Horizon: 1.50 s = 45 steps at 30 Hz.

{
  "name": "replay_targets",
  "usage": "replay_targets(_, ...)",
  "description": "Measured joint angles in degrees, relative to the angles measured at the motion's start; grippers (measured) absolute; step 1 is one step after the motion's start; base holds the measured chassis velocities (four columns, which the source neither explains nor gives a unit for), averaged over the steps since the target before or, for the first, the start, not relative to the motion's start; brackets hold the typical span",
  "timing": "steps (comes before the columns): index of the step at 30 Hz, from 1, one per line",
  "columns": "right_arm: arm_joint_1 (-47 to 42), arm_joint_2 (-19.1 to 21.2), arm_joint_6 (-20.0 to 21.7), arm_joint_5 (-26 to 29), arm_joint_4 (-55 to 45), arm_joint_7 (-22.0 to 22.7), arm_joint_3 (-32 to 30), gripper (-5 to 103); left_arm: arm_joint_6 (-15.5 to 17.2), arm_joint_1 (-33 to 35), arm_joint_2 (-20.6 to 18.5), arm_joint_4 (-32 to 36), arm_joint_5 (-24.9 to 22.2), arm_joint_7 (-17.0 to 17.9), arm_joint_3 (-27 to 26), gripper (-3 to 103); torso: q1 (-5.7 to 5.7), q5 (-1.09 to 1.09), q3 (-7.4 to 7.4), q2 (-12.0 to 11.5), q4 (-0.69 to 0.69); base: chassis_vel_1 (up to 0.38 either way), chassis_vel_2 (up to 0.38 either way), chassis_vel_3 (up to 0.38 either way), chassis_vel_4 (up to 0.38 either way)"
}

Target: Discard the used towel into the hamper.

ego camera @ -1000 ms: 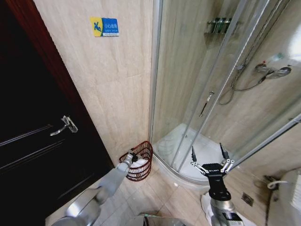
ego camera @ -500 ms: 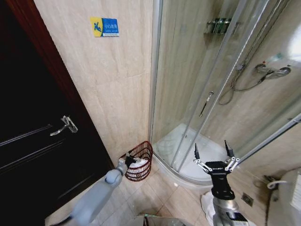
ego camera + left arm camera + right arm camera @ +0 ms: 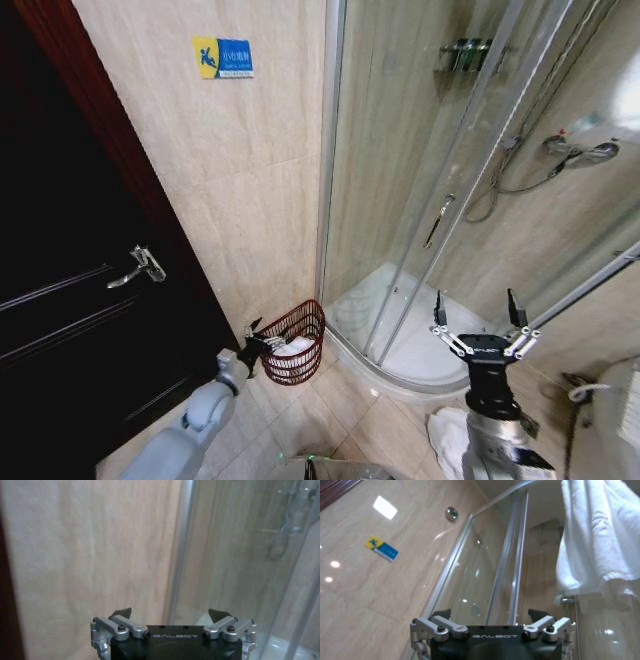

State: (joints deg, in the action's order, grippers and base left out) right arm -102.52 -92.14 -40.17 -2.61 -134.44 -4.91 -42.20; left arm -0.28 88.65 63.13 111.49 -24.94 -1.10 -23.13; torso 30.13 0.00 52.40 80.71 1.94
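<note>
The curved glass shower enclosure point(image 3: 440, 200) takes up most of what lies ahead of me, its clear panels set in slim metal frames above a white rounded tray point(image 3: 400, 335). To its left stands a wall of smooth beige stone tile point(image 3: 240, 180), faintly veined, with a small blue and yellow sign point(image 3: 222, 57) stuck high on it. Further left is the dark wooden door point(image 3: 70, 300), glossy and panelled, with a metal lever handle point(image 3: 140, 266).

The hamper point(image 3: 297, 342) sits on the tiled floor in the corner where the beige wall meets the shower frame, touching neither that I can tell. It is a small round basket of dark red-brown openwork strands, narrowing toward its base, and a white towel point(image 3: 293, 347) lies crumpled inside it, soft and folded against the weave.

My left arm reaches forward and down along the floor, grey and smooth, and my left claw point(image 3: 255, 338) hangs just beside the hamper's near rim, its dark-tipped fingers spread apart and pinching nothing. In the left wrist view, those fingers point(image 3: 121, 613) stand wide against the tile.

My right claw point(image 3: 477, 308) is raised in front of the shower tray, well apart from the hamper, prongs spread wide and empty. Another white towel point(image 3: 600, 536), thick and nubbly, hangs near it in the right wrist view.
</note>
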Motion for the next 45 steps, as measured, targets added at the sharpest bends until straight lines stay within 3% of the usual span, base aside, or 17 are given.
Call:
replay_targets(11, 1.6, 0.0, 3.8, 2.8, -2.6, 0.7, -0.7, 100, -0.4, 10.5, 10.3, 10.7, 7.0, -1.1, -9.3, 100, 0.01, 0.00, 0.00, 0.0, -0.01, 0.000, 0.000, 0.000, 0.000)
replay_targets(16, 1.6, 0.0, 4.5, 3.3, -3.2, 0.8, -0.9, 100, -0.9, 12.2, 12.7, 13.0, 8.9, -1.2, -10.8, 100, 0.01, 0.02, 0.00, 0.0, -0.01, 0.000, 0.000, 0.000, 0.000)
replay_targets(26, 2.6, 0.0, 7.3, 4.8, -4.7, 1.4, -1.2, 100, -1.4, 13.9, 21.1, 19.7, 15.2, -1.6, -12.9, 100, 0.01, 0.01, 0.00, 0.0, -0.01, 0.000, 0.000, 0.000, 0.000)
replay_targets(34, 3.8, 0.0, 10.2, 6.4, -5.5, 2.0, -1.3, 100, -1.8, 15.1, 24.9, 23.1, 17.7, -3.0, -14.6, 100, 0.01, 0.01, 0.00, 0.0, -0.01, 0.000, 0.000, 0.000, 0.000)
replay_targets(45, 4.0, 0.0, 11.6, 7.4, -6.6, 2.1, -1.4, 100, -1.7, 15.5, 25.4, 23.8, 18.0, -3.7, -14.5, 100, 0.01, 0.01, 0.00, 0.0, -0.01, 0.000, 0.000, 0.000, 0.000)
